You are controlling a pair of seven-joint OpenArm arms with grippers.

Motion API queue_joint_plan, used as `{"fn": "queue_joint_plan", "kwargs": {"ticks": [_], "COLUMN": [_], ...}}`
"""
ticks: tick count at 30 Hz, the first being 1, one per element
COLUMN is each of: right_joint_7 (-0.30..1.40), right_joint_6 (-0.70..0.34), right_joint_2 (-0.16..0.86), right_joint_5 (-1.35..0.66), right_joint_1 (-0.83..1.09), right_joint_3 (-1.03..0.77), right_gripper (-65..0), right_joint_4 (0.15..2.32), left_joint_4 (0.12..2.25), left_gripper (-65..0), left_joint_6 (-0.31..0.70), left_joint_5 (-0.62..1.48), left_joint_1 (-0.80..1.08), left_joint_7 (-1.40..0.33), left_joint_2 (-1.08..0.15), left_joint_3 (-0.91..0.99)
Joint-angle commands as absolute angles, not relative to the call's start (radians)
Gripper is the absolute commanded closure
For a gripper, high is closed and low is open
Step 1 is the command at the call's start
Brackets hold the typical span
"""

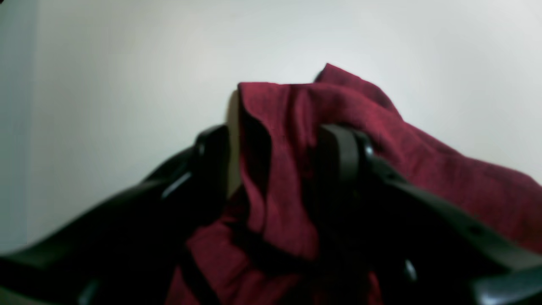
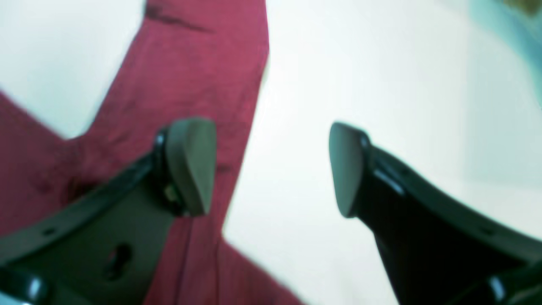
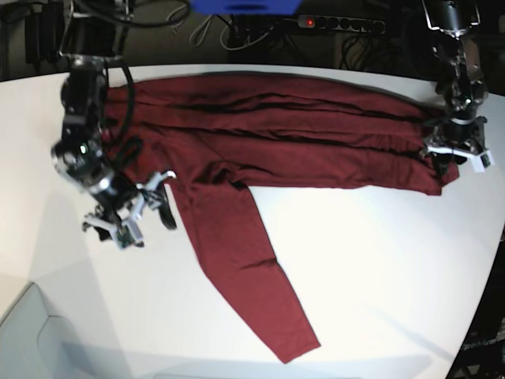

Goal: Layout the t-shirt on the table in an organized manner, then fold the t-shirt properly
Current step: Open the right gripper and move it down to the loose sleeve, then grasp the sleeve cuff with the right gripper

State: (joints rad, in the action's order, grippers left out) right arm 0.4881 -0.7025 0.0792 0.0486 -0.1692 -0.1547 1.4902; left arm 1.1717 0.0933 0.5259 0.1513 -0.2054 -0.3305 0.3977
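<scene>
The maroon t-shirt (image 3: 300,134) lies spread in long folds across the far half of the white table (image 3: 371,260). One long sleeve (image 3: 245,260) runs toward the front edge. My left gripper (image 3: 454,150) is at the shirt's right end. In the left wrist view it (image 1: 275,140) is part open around a bunched fold of the shirt (image 1: 292,178). My right gripper (image 3: 138,209) is open at the shirt's left side, by the base of the sleeve. In the right wrist view it (image 2: 269,165) is open and empty, with one finger (image 2: 190,165) over the shirt (image 2: 190,63) and the other over bare table (image 2: 338,63).
A power strip (image 3: 339,22) with a red light, cables and a blue object (image 3: 245,6) sit beyond the table's far edge. The table's curved edge (image 3: 483,316) runs down the right side. A pale grey surface (image 3: 31,332) shows at the lower left.
</scene>
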Motion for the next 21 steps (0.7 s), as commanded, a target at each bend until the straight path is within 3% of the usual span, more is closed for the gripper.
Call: {"fn": "queue_joint_plan", "kwargs": {"ticks": [1, 10, 15, 21], "right_joint_7": [0.467, 0.443, 0.288, 0.177], "right_joint_6": [-0.698, -0.698, -0.622, -0.613], "right_joint_2": [0.077, 0.056, 0.042, 0.039], "right_joint_5": [0.035, 0.035, 0.035, 0.035], "right_joint_1": [-0.239, -0.582, -0.656, -0.673], "right_joint_3": [-0.159, -0.160, -0.157, -0.157], "right_gripper": [-42.3, -42.3, -42.6, -42.3], "right_joint_4": [1.451, 0.898, 0.677, 0.544], "left_joint_4": [1.191, 1.257, 1.260, 1.260], "left_gripper": [-32.7, -32.7, -32.7, -32.7], "left_joint_6": [0.085, 0.084, 0.084, 0.084], "left_joint_5": [0.527, 0.527, 0.527, 0.527], "left_joint_1": [0.168, 0.173, 0.173, 0.176], "left_joint_7": [-0.252, -0.252, -0.252, -0.252], "left_joint_2": [-0.335, -0.334, -0.334, -0.334], "left_joint_3": [0.398, 0.390, 0.390, 0.397]}}
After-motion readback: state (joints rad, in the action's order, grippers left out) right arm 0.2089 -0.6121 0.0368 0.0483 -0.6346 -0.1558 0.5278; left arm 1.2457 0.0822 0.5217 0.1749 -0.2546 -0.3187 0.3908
